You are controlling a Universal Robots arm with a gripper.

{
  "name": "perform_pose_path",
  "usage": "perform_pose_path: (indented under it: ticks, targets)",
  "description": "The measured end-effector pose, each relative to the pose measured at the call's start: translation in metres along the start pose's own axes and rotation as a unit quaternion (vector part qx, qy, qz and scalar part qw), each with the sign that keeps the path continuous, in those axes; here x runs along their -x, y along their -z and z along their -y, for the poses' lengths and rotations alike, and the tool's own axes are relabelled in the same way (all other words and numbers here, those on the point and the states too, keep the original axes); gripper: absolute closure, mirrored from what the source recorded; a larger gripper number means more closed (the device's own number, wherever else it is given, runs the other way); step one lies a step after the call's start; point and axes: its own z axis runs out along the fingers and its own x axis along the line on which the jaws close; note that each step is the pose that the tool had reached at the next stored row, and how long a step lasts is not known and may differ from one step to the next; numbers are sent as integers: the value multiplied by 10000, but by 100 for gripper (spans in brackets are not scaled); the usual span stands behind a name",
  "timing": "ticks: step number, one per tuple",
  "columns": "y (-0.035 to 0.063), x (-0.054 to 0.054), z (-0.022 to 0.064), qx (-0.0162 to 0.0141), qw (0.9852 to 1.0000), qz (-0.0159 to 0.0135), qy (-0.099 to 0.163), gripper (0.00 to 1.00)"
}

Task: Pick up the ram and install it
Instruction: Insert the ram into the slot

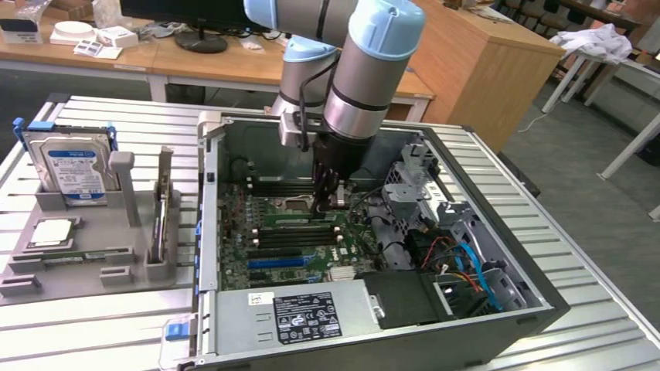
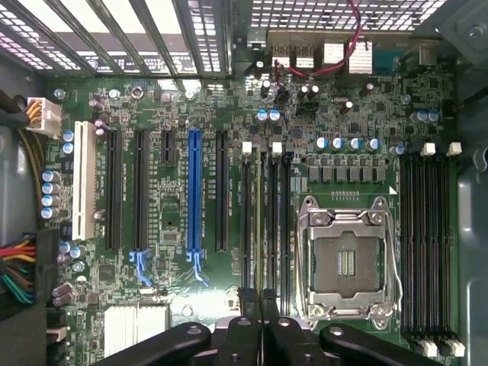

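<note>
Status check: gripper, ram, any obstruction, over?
Gripper shut, low over the memory slots beside the CPU socket. Ram held in the gripper above the slots, not yet in one. No obstruction seen.

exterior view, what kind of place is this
Likely a robotics lab or workshop set up for PC assembly: a robot arm reaches into an open computer case on a slatted metal table, a grey fixture beside it holds a hard drive, and wooden desks stand behind.
</note>
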Motion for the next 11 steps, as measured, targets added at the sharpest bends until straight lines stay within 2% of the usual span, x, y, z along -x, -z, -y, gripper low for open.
perform_pose_path:
  ticks: [11]
  targets:
    - [-27,-24,1,0,10000,0,0,88]
